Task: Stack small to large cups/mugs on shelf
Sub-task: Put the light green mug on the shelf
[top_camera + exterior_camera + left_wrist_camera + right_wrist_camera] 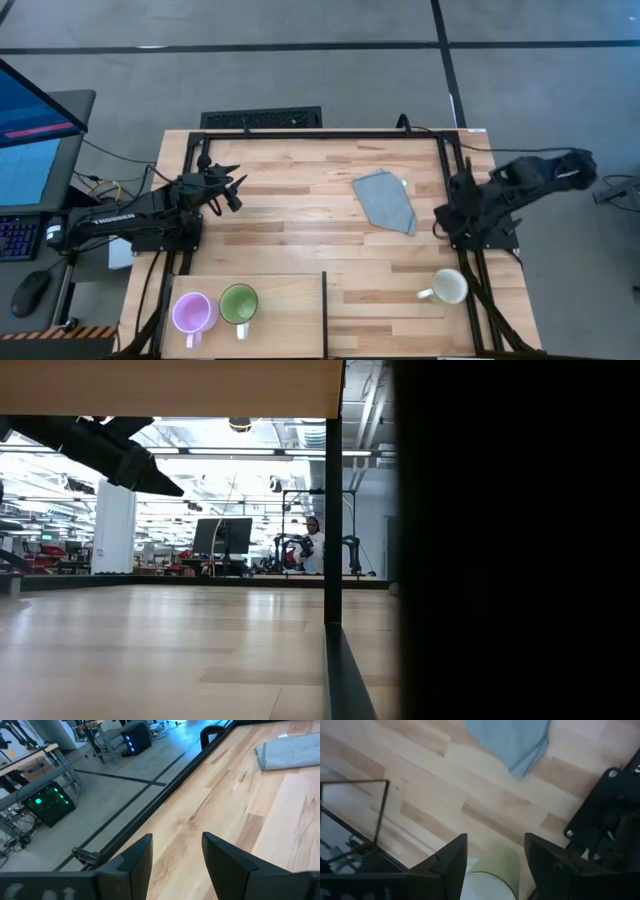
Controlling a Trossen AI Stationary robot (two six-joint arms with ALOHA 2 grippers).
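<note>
With the purple mug (192, 312) and green mug (239, 303) already on the shelf (285, 310), the right gripper (495, 857), fingers spread above the white mug (448, 287) on the tabletop (300, 215), should descend squarely, while the left gripper (176, 852) waits spread

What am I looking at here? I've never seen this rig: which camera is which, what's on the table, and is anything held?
Two robot arms work at a wooden table. The overhead picture shows everything: the left gripper and right gripper both hang open, holding nothing. A purple mug and green mug stand on the pale shelf board; a cream-white mug and grey cloth sit on the tabletop. One camera looks level across the table; the other two ride on the wrists. The right wrist camera sees the white mug just below its fingers.
</note>
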